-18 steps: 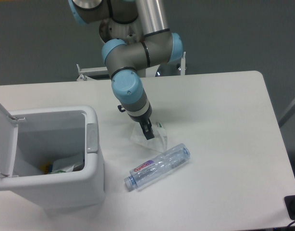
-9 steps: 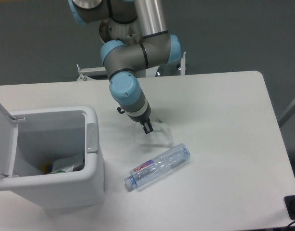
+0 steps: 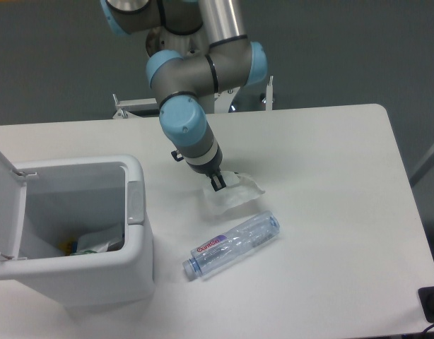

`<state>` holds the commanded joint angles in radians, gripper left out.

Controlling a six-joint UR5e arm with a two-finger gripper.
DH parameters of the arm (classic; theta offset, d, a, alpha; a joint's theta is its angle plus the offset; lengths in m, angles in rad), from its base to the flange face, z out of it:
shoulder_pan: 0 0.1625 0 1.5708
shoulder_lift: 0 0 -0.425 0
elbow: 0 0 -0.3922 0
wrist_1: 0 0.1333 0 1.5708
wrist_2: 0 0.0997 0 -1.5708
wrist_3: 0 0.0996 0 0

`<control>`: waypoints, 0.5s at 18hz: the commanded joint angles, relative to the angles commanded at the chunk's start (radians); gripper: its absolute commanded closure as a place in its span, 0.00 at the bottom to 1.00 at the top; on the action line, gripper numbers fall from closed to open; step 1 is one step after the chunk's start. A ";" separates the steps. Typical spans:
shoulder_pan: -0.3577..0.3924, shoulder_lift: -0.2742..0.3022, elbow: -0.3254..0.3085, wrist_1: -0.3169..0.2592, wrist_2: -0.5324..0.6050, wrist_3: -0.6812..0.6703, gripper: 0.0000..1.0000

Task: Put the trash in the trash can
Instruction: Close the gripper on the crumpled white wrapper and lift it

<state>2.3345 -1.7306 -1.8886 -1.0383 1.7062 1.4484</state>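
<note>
My gripper (image 3: 218, 183) is shut on the crumpled translucent plastic wrapper (image 3: 235, 194), which lies on the table at the fingertips, right of the trash can. The clear plastic bottle (image 3: 232, 244) with a pink-red label lies on its side on the table, below and slightly right of the gripper. The white trash can (image 3: 136, 233) stands at the left with its flip lid (image 3: 3, 205) swung open; some rubbish shows at its bottom. The grey latch (image 3: 135, 202) faces the gripper.
The white table (image 3: 330, 183) runs to an edge at the right and front. A black object (image 3: 432, 304) sits at the lower right corner. The arm's base and a metal bracket (image 3: 125, 107) stand behind the table's far edge.
The gripper has closed on the wrapper; the wrapper has bunched up. The bottle and trash can have not moved.
</note>
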 joint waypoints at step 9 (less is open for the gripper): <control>0.120 0.051 0.313 -0.031 -0.453 -0.541 1.00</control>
<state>2.4543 -1.6796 -1.5758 -1.0692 1.2536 0.9072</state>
